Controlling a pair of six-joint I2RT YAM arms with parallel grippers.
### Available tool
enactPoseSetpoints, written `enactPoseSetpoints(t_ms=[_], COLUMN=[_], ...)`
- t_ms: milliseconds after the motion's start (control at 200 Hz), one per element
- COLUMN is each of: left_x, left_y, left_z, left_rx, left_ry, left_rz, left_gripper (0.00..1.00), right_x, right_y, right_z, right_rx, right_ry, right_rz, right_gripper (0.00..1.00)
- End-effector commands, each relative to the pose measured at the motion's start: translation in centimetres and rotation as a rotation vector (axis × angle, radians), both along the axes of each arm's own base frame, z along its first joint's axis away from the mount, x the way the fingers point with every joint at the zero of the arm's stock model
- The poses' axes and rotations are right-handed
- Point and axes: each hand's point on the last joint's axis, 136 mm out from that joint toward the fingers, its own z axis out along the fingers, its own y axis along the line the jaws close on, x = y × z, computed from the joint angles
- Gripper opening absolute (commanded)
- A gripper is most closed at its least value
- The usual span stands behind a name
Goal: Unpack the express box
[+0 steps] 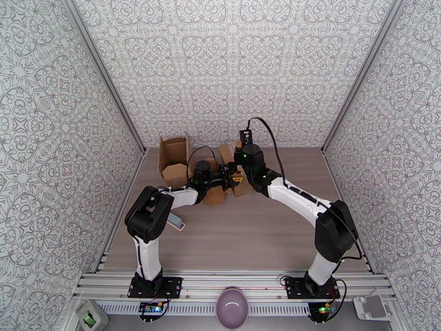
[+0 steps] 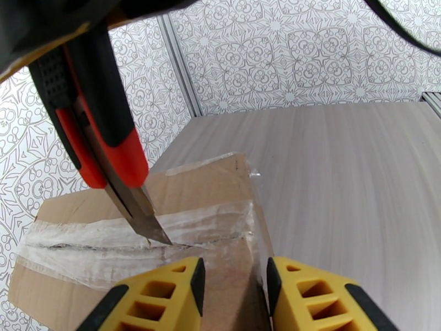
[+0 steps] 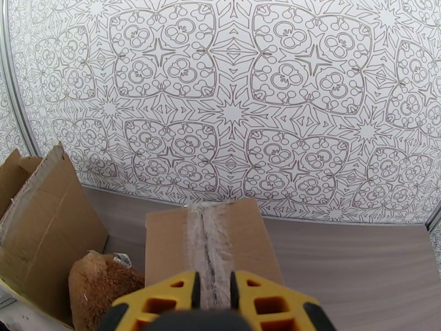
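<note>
One wooden tabletop (image 1: 248, 233), patterned walls (image 1: 231, 67) — left gripper (image 2: 234, 271) open at box (image 2: 209, 183), right gripper (image 3: 211, 293) pinches knife (image 2: 105, 144).

robot test cell (lab): patterned walls (image 1: 231, 62), railed table (image 1: 248, 233)

The express box (image 2: 209, 183) was matt brown cardboard, its seam sealed with glossy, wrinkled clear tape (image 2: 110, 238). The knife (image 2: 105, 139) had smooth red and textured black plastic and a bare metal blade. The table (image 2: 353, 177) looked like pale matt wood grain.
</note>
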Motion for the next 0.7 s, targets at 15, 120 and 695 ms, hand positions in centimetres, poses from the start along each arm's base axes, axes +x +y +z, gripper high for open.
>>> enactPoseSetpoints(t_ms=[15,120,695], left_x=[-0.5,-0.8,-0.4], left_y=[0.5,0.6,0.6], left_z=[-3.0,-3.1,-3.9], left_rx=[0.018,0.019,0.046], left_ry=[0.107,0.106,0.139], left_rz=[-0.026,-0.035,-0.03], left_gripper=[0.38,0.38,0.39], right_x=[-0.2,-0.3,-0.6], right_y=[-1.1,-1.8,-2.2], right_z=[-2.3,-2.3,-1.3], right_rx=[-0.053,-0.043,-0.042], right_ry=[0.05,0.051,0.039], right_rz=[-0.018,-0.038,-0.023], right_gripper=[0.0,0.0,0.0])
